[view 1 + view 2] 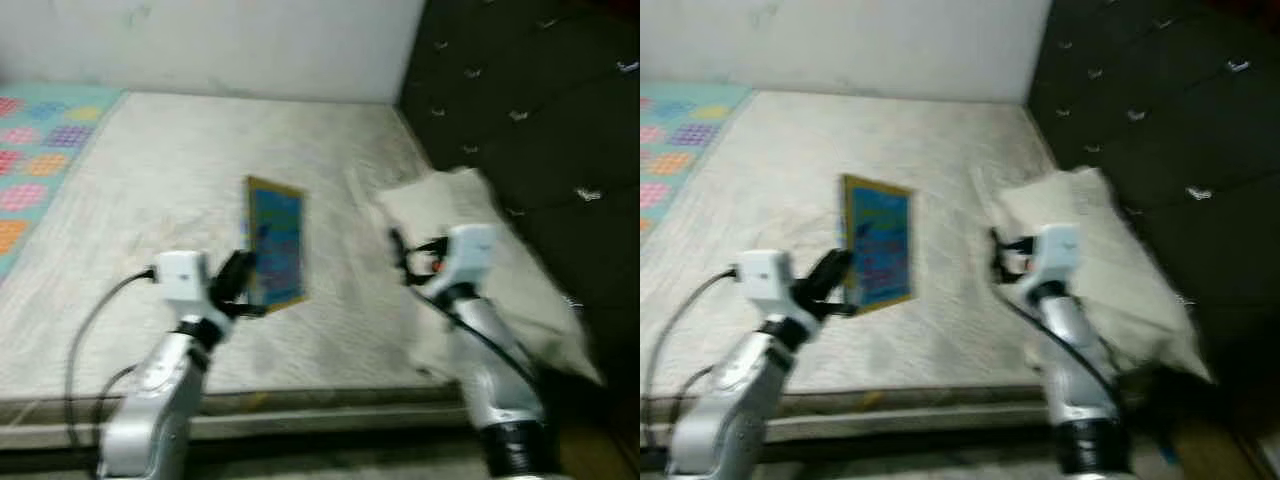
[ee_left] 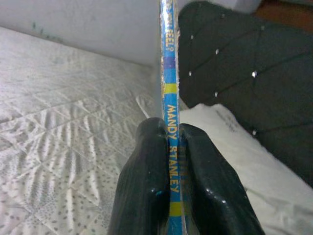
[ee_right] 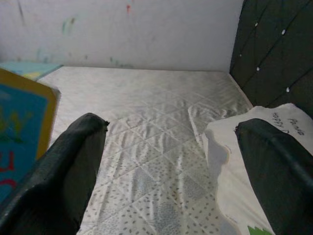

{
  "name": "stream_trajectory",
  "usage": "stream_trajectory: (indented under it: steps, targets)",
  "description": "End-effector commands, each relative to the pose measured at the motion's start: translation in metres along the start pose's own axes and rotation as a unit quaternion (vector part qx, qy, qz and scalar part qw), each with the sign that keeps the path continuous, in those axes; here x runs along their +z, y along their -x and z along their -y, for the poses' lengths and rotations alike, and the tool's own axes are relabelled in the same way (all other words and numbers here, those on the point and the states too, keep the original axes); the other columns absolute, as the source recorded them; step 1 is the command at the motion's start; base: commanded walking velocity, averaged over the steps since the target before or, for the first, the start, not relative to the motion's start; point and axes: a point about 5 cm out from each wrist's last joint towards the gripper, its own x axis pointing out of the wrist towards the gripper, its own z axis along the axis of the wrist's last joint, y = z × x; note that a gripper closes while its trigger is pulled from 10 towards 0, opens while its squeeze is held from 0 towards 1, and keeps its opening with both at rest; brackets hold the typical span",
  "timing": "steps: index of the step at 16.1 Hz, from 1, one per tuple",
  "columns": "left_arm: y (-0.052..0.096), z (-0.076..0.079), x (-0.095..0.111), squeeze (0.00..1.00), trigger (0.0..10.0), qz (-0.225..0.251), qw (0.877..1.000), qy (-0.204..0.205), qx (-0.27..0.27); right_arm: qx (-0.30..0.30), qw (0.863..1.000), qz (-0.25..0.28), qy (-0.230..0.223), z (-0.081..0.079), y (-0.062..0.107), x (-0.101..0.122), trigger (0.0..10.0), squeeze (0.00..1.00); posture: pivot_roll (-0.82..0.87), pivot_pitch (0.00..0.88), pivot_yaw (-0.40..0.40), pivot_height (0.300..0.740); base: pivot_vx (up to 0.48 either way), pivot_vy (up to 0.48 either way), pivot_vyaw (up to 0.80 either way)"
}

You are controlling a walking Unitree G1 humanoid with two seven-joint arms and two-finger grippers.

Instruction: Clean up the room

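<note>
Quilted bed [image 1: 150,180] fills mid-frame; a blue book [image 1: 276,243] at centre is clamped upright in the left tool [image 1: 243,278] — lifted, not yet stowed. The right tool [image 1: 996,256] is held wide open beside the pillow [image 1: 470,230].

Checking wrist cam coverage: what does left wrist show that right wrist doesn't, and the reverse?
Left wrist only: the left tool shut on the spine of the thin blue-and-yellow book, spine text legible. Right wrist only: the right tool open, the book's blue cover seen face-on. Both: the quilted white mattress, white pillow, dark tufted headboard and white wall.
</note>
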Motion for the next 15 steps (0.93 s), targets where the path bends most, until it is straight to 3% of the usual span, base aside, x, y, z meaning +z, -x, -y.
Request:
stream_trajectory:
  steps: [1,5,15]
  targets:
    - [-0.0031,0.0061,0.0080,0.00,10.0,0.020,1.000,0.001,-0.013,-0.011,1.000,0.004,0.009,0.0093,0.0012,0.0033,10.0,0.00,-0.01,0.037,-0.058,0.740,0.000,-0.386,0.00]
    - [-0.0036,0.0059,0.0082,0.00,10.0,0.021,1.000,-0.001,-0.012,-0.011,1.000,0.004,0.010,0.0097,0.0004,0.0026,10.0,0.00,-0.01,0.032,-0.058,0.740,0.000,-0.333,0.00]
    - [-0.0026,0.0086,0.0124,0.00,10.0,0.040,0.999,0.001,-0.035,0.006,1.000,0.012,0.020,0.0068,0.0003,0.0043,10.0,0.00,-0.01,0.024,-0.058,0.740,0.000,0.000,0.00]
